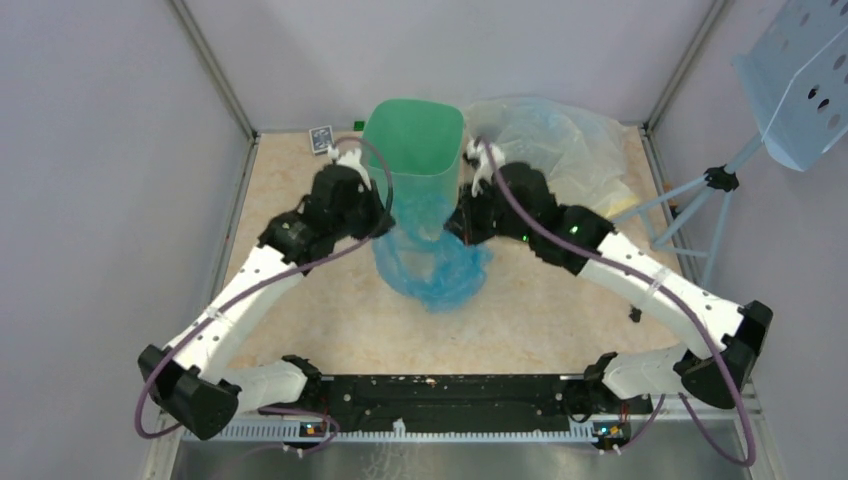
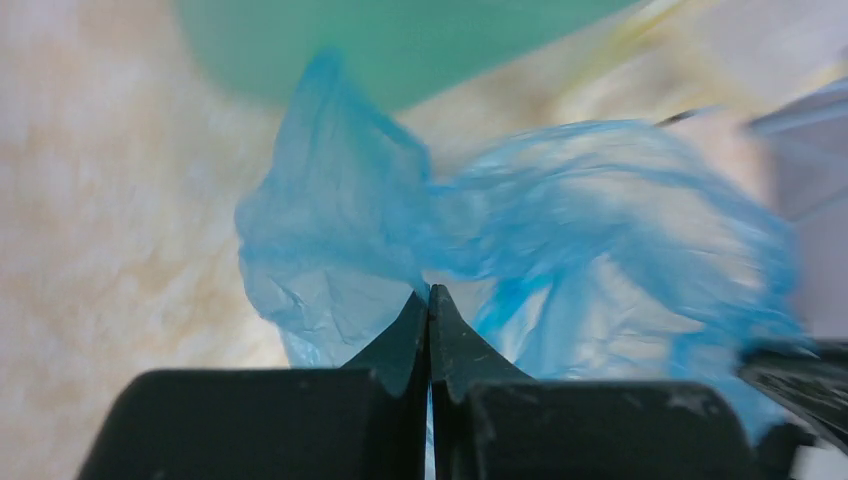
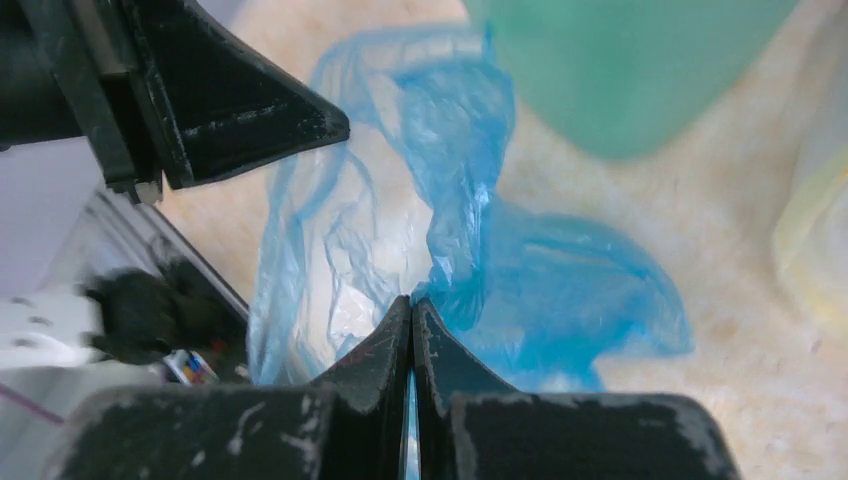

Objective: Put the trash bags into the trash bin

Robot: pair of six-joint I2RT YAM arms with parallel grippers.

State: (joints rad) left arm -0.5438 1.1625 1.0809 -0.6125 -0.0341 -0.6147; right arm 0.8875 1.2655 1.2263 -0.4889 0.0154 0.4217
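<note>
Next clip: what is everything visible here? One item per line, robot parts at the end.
blue trash bag: one, translucent blue, crumpled in front of the bin, between the two grippers
trash bin: one, mint green, upright, rear centre of the table
clear bag: one, yellowish, crumpled at the rear, right of the bin
small card: one, dark, rear, left of the bin
perforated panel: one, pale blue, on a stand in front of the right wall
table: one, mottled beige
left gripper: one, black fingers, shut on the blue trash bag
right gripper: one, black fingers, shut on the blue trash bag
</note>
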